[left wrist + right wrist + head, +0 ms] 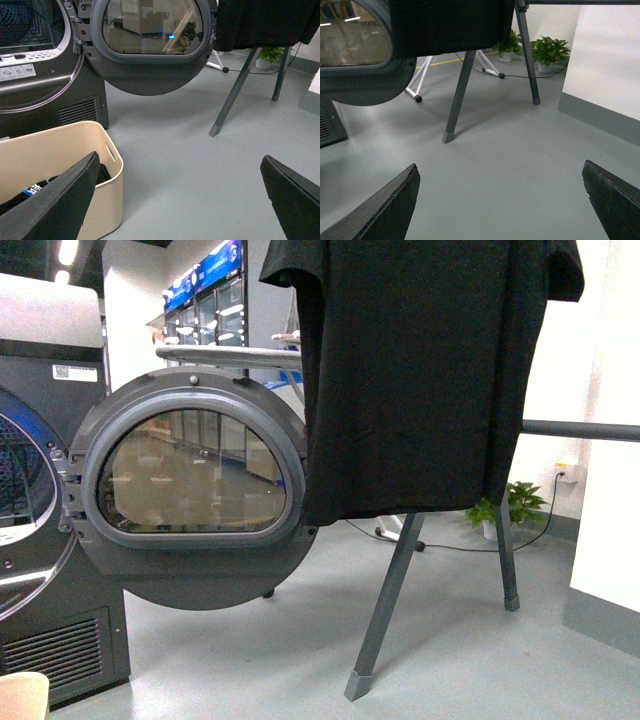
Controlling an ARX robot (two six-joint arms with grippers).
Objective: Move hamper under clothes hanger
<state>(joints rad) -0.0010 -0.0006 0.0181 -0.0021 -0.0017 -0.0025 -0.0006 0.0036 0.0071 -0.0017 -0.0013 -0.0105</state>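
The beige hamper (pixel 60 165) stands on the floor in front of the dryer, with dark clothes inside; only its corner (pixel 22 695) shows at the bottom left of the front view. The clothes hanger (pixel 385 615) stands to the right on grey splayed legs, its bar (pixel 580 430) running right, with a black T-shirt (pixel 420 370) hung on it. Its legs also show in the left wrist view (pixel 232 97) and the right wrist view (pixel 460 95). My left gripper (pixel 182 200) is open, one finger over the hamper's rim. My right gripper (pixel 502 200) is open over bare floor.
The dark grey dryer (pixel 45 570) stands at the left with its round door (pixel 190 490) swung wide open toward the rack. A white wall corner (pixel 610 530) stands at the right. Potted plants (pixel 547 52) and a cable lie beyond the rack.
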